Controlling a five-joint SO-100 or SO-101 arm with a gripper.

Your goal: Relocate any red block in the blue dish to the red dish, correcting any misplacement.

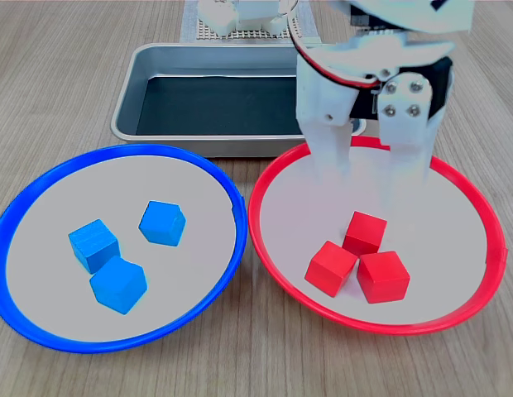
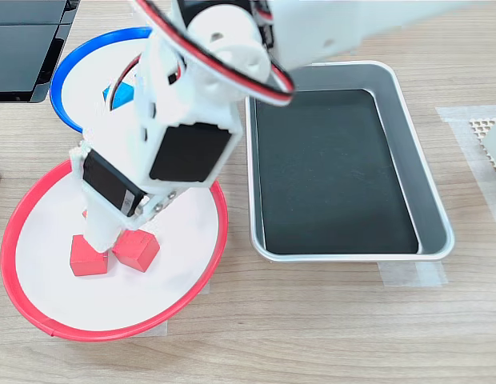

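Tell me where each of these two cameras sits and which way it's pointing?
First exterior view: raised in front of the table, facing the arm; the blue dish on its left, the red dish right, the metal tray behind; the open gripper hangs over the red cubes.
Second exterior view: high, looking steeply down; the arm's white body fills the middle, the red dish below it, the tray on its right.
Both show the dishes, tray, red cubes and arm.

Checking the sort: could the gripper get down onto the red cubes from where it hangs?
Probably yes. The gripper hangs open over the red dish, just behind the three red cubes, and nothing lies over them. They sit touching, though, so picking one alone looks tight.
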